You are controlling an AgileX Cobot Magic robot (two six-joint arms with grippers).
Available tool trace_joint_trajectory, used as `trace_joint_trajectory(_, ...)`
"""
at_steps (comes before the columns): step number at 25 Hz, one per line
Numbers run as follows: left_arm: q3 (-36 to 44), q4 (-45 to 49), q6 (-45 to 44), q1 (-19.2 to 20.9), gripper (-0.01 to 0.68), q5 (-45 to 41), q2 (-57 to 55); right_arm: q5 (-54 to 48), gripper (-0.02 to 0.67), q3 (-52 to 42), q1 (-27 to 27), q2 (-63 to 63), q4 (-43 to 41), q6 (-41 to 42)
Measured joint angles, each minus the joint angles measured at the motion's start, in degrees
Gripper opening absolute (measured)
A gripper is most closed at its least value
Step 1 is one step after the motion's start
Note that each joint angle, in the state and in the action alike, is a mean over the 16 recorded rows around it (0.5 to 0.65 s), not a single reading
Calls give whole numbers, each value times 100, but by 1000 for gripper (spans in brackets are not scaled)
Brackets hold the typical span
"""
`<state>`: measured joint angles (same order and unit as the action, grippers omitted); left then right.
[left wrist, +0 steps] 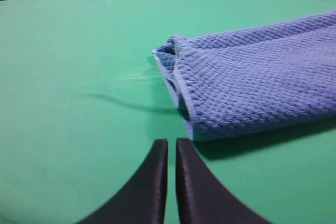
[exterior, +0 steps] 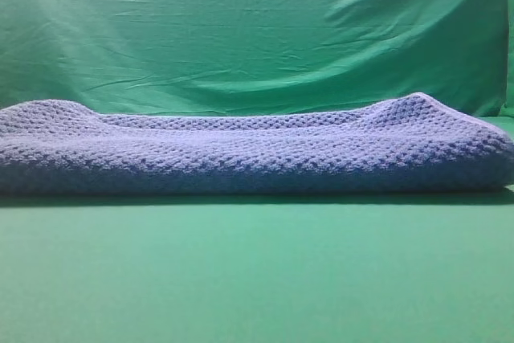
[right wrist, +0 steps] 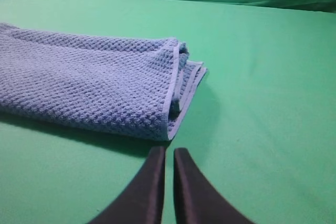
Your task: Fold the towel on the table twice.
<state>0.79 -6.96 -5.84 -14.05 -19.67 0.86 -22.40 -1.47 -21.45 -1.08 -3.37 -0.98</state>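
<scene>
The blue-grey waffle-knit towel lies folded in layers as a long band across the green table. The left wrist view shows its left end with stacked hemmed layers. The right wrist view shows its right end with several layered edges. My left gripper is shut and empty, just in front of the towel's left end and not touching it. My right gripper is shut and empty, just in front of the towel's right near corner. Neither gripper shows in the exterior high view.
A wrinkled green backdrop curtain hangs behind the table. Bare green tabletop stretches in front of the towel, and to the left of it in the left wrist view and to the right of it in the right wrist view.
</scene>
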Motion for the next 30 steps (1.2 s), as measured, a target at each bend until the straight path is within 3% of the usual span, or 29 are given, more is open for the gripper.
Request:
trace_joint_trajectory(12,0,7,0,951,55,0,0,-13,0,0,1074,0,0,-2)
trace_joint_trajectory(20,0,12,0,1035,55,0,0,-13,3,0,1685,0,0,-2)
trace_joint_trajectory(30,0,15,0,1035,55,0,0,-13,34,0,1761,0,0,-2)
